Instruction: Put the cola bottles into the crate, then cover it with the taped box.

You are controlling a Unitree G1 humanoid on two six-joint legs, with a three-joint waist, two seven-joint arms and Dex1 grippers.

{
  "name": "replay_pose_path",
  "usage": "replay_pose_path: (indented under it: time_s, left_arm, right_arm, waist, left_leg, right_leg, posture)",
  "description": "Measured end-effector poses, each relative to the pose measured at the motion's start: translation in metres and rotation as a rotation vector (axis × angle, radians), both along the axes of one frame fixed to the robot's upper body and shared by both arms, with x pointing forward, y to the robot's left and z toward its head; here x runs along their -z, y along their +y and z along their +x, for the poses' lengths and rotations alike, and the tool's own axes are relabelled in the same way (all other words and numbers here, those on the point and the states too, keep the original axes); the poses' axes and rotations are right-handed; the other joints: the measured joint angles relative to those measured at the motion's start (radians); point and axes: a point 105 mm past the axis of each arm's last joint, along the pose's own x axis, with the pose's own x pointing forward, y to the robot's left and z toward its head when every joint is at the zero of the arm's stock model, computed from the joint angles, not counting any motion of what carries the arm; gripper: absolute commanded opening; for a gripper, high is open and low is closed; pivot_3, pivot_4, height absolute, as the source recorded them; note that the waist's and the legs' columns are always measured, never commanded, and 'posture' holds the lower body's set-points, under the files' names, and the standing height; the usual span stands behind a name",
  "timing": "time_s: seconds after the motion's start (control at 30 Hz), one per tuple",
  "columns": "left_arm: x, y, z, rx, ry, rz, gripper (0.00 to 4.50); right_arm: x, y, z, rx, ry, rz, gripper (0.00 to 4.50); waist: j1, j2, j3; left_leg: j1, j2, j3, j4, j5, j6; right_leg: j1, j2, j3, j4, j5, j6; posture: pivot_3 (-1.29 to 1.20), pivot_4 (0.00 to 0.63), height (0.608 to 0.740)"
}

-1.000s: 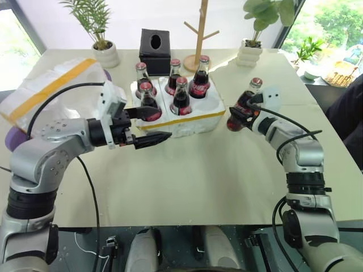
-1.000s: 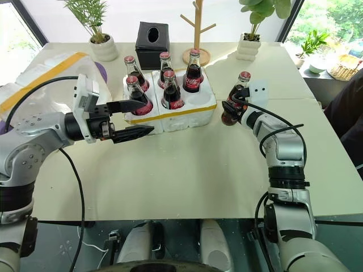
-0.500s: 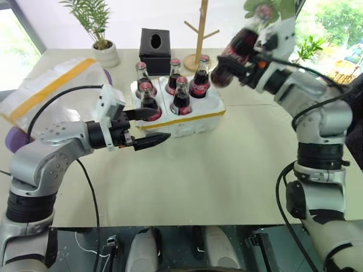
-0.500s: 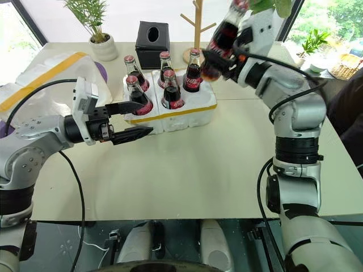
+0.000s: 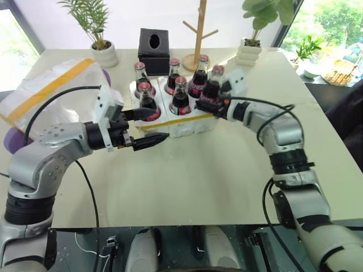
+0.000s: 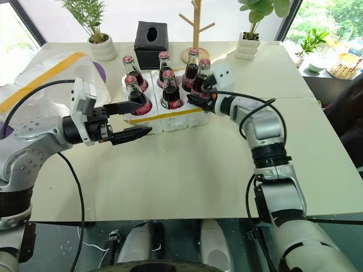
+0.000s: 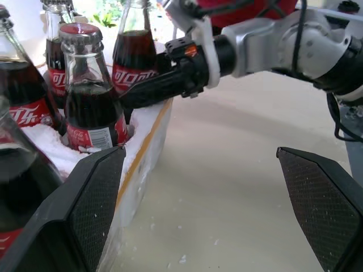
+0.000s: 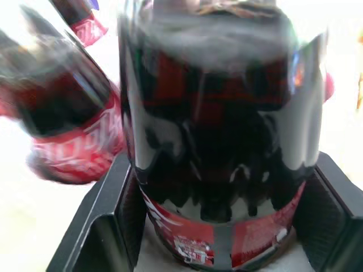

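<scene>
Five small glass cola bottles (image 5: 180, 96) stand in the low white styrofoam crate (image 5: 187, 122) at twelve o'clock; right gripper (image 5: 205, 105) jaws flank a sixth over its slot, left gripper (image 5: 148, 126) jaws wide, empty.

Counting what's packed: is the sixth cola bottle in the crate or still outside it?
Still outside. The sixth cola bottle is held over the crate, with the right gripper around it.

Bare table (image 5: 193, 170) before bottle-filled crate (image 5: 187, 126)
</scene>
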Motion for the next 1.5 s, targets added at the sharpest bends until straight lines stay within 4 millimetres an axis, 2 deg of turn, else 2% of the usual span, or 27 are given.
replay_pose_path:
  time_s: [0.03,0.13,0.23,0.3,0.4,0.47,0.6,0.7,0.83,0.93,1.0,1.13,1.23,1.37,1.5]
  left_arm:
    - [-0.001,0.000,-0.001,0.000,-0.005,0.002,4.50]
    - [-0.001,0.004,-0.002,-0.012,-0.007,0.021,4.50]
    - [-0.003,0.016,-0.004,-0.047,-0.005,0.036,4.50]
    - [-0.007,0.032,-0.009,-0.089,0.001,0.058,4.50]
    - [-0.020,0.057,-0.015,-0.159,-0.016,0.084,4.50]
    - [-0.028,0.079,-0.023,-0.216,-0.013,0.122,4.50]
    - [-0.038,0.130,-0.041,-0.354,0.024,0.218,4.50]
    - [-0.033,0.161,-0.056,-0.430,0.085,0.309,4.50]
    - [-0.028,0.197,-0.077,-0.514,0.150,0.436,4.50]
    - [-0.015,0.240,-0.097,-0.591,0.277,0.578,4.50]
    - [-0.009,0.260,-0.105,-0.613,0.334,0.639,4.50]
    - [-0.021,0.292,-0.096,-0.670,0.329,0.695,4.50]
    - [-0.022,0.305,-0.085,-0.699,0.319,0.707,4.50]
    - [-0.011,0.303,-0.064,-0.658,0.337,0.637,4.50]
    - [-0.002,0.299,-0.042,-0.642,0.357,0.582,4.50]
  right_arm:
    - [-0.001,-0.001,0.003,0.009,-0.005,-0.007,4.48]
    - [-0.003,-0.003,0.005,0.012,-0.020,-0.018,4.48]
    - [-0.011,-0.010,-0.002,-0.019,-0.026,-0.039,4.48]
    - [-0.025,-0.023,-0.016,-0.070,-0.036,-0.054,4.48]
    - [-0.058,-0.039,-0.042,-0.156,-0.067,-0.040,4.48]
    - [-0.081,-0.047,-0.066,-0.241,-0.084,-0.038,4.48]
    - [-0.111,-0.061,-0.097,-0.327,-0.102,-0.020,4.48]
    - [-0.119,-0.059,-0.112,-0.396,-0.116,-0.029,4.48]
    - [-0.122,-0.054,-0.120,-0.447,-0.131,-0.040,4.48]
    - [-0.120,-0.051,-0.126,-0.501,-0.127,-0.036,4.48]
    - [-0.120,-0.050,-0.128,-0.520,-0.132,-0.040,4.48]
    - [-0.122,-0.045,-0.126,-0.537,-0.143,-0.049,4.48]
    - [-0.123,-0.043,-0.125,-0.543,-0.143,-0.052,4.48]
    - [-0.125,-0.043,-0.125,-0.551,-0.148,-0.055,4.48]
    - [-0.127,-0.042,-0.128,-0.570,-0.151,-0.062,4.48]
  waist:
    - [0.000,0.000,0.000]
    - [0.003,0.000,0.000]
    - [0.006,0.000,0.000]
    - [0.008,0.000,0.000]
    - [0.007,0.000,0.000]
    - [0.002,0.000,0.001]
    - [-0.003,0.000,0.001]
    - [-0.003,0.001,0.000]
    - [0.001,0.001,0.000]
    - [0.001,0.001,0.001]
    - [0.001,0.001,0.001]
    - [0.010,0.001,0.001]
    - [0.007,0.001,0.000]
    - [0.006,0.001,0.000]
    - [0.009,0.000,0.000]
  left_leg:
    - [0.000,0.000,0.000,0.000,0.000,0.000]
    - [0.001,0.000,0.000,0.000,0.000,0.000]
    - [-0.001,0.000,0.000,0.000,0.000,0.000]
    - [-0.002,0.000,0.000,0.000,0.000,0.000]
    - [-0.002,0.001,0.000,-0.001,0.000,0.000]
    - [-0.001,0.001,0.000,-0.002,0.000,0.000]
    - [0.002,0.002,0.001,-0.002,0.000,0.000]
    - [0.002,0.003,0.002,-0.003,0.000,0.000]
    - [0.001,0.003,0.004,-0.003,-0.001,0.000]
    - [0.000,0.003,0.005,-0.005,-0.001,0.000]
    - [0.000,0.004,0.005,-0.005,-0.001,-0.001]
    - [0.000,0.006,0.003,-0.005,-0.001,-0.002]
    - [-0.001,0.005,0.007,-0.006,-0.001,-0.001]
    - [-0.016,0.002,0.012,-0.002,-0.001,0.000]
    - [-0.015,0.006,0.011,-0.001,-0.001,0.001]
  right_leg:
    - [0.000,0.000,0.000,0.000,0.000,0.000]
    - [0.001,0.000,0.000,0.000,0.000,0.000]
    - [0.000,-0.001,0.000,0.000,0.000,0.000]
    - [-0.002,-0.001,0.000,0.000,0.000,0.000]
    - [-0.002,0.000,-0.001,-0.001,0.000,0.000]
    - [-0.002,0.000,-0.001,-0.001,0.000,0.000]
    - [-0.002,0.000,-0.001,-0.001,-0.004,-0.006]
    - [-0.003,0.000,-0.002,-0.001,-0.004,-0.008]
    - [-0.005,-0.002,-0.002,-0.002,-0.006,-0.011]
    - [-0.006,-0.002,-0.002,-0.002,-0.006,-0.011]
    - [-0.007,-0.003,-0.002,-0.002,-0.007,-0.012]
    - [-0.011,-0.008,-0.004,-0.002,-0.007,-0.013]
    - [-0.011,-0.012,-0.005,-0.002,-0.006,-0.013]
    - [-0.021,-0.008,-0.006,0.001,-0.005,-0.010]
    - [-0.020,-0.002,-0.006,0.002,-0.003,-0.007]
  posture:
    - [0.00,0.150,0.740]
    - [0.00,0.150,0.740]
    - [0.00,0.150,0.740]
    - [0.00,0.150,0.740]
    - [0.00,0.150,0.740]
    - [0.00,0.150,0.740]
    - [0.00,0.150,0.740]
    - [0.00,0.150,0.740]
    - [0.00,0.150,0.740]
    - [0.00,0.150,0.740]
    - [0.00,0.150,0.740]
    - [0.00,0.150,0.740]
    - [0.00,0.150,0.740]
    - [0.00,0.150,0.740]
    - [0.00,0.150,0.740]
